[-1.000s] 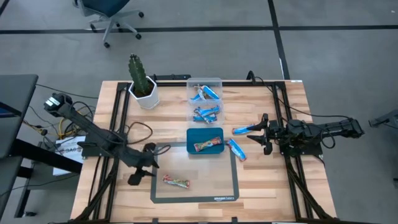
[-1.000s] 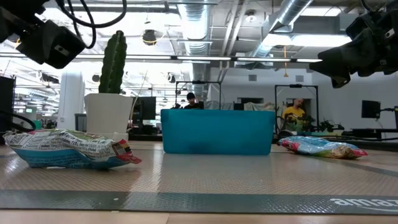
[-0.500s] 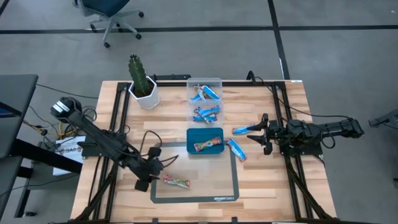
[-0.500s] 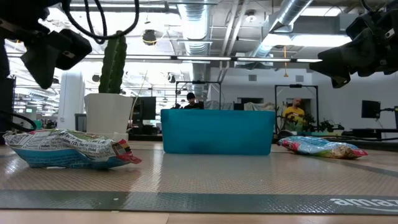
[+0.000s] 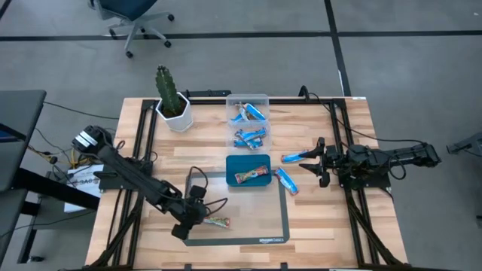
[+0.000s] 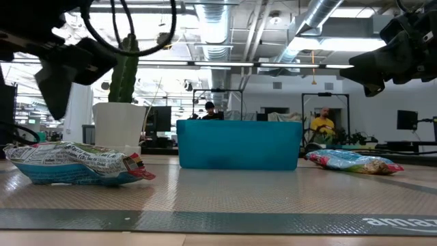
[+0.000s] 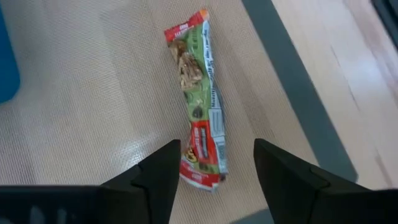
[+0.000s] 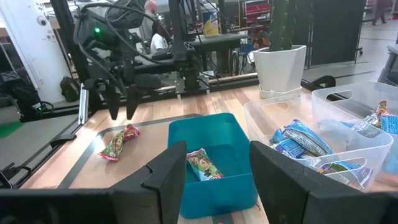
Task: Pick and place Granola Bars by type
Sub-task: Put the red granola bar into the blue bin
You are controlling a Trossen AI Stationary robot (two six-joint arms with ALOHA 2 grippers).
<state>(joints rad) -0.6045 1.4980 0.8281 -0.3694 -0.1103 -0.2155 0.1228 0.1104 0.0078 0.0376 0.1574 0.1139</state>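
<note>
Care was needed: the left gripper [image 7: 211,163], jaws spread and empty, straddled the green bar's [image 7: 199,106] end and should descend squarely before closing.

The right gripper [image 5: 319,162] waited open, empty.

You can count two green bars [image 5: 217,221] (one sits in the blue tray [image 5: 248,162]). Two blue bars [image 5: 286,181] lie on the table [image 5: 331,226]. More blue ones fill the clear box [image 5: 248,120], too bunched to count. One cactus [image 5: 167,89], two arms.
</note>
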